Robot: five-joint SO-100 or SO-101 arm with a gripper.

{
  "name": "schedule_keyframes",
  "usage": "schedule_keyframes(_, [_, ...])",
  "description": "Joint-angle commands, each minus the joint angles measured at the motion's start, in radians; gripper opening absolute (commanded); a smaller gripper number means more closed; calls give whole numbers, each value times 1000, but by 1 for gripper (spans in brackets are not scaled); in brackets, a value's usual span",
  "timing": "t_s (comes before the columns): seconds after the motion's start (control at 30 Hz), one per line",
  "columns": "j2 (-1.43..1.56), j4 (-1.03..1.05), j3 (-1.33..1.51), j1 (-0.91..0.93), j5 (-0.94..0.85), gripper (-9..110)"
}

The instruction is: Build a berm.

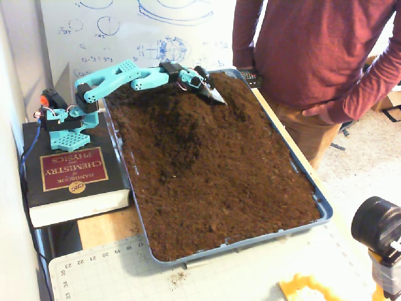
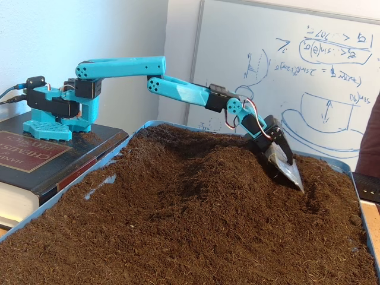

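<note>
Soil fills the blue tray (image 1: 301, 182), heaped into a berm (image 2: 222, 163) at its far end; the end effector (image 2: 294, 178), fingers together, touches its slope.

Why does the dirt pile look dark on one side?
In both fixed views the berm has a shadowed slope facing away from the light. The gripper looks sharp, not blurred. The whiteboard is evenly lit, without glare.
</note>
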Motion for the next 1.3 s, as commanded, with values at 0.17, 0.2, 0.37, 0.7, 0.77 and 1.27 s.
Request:
schedule_keyframes(0.17, [135,337,-97,40,-8,0])
schedule_keyframes(0.2, [150,394,-97,40,-9,0])
schedule_keyframes(0.37, [215,624,-97,40,-9,0])
schedule_keyframes(0.7, [293,815,-97,46,-9,0])
schedule_keyframes(0.77, [310,836,-97,48,-9,0])
schedule_keyframes(1.27, [569,856,-123,140,11,0])
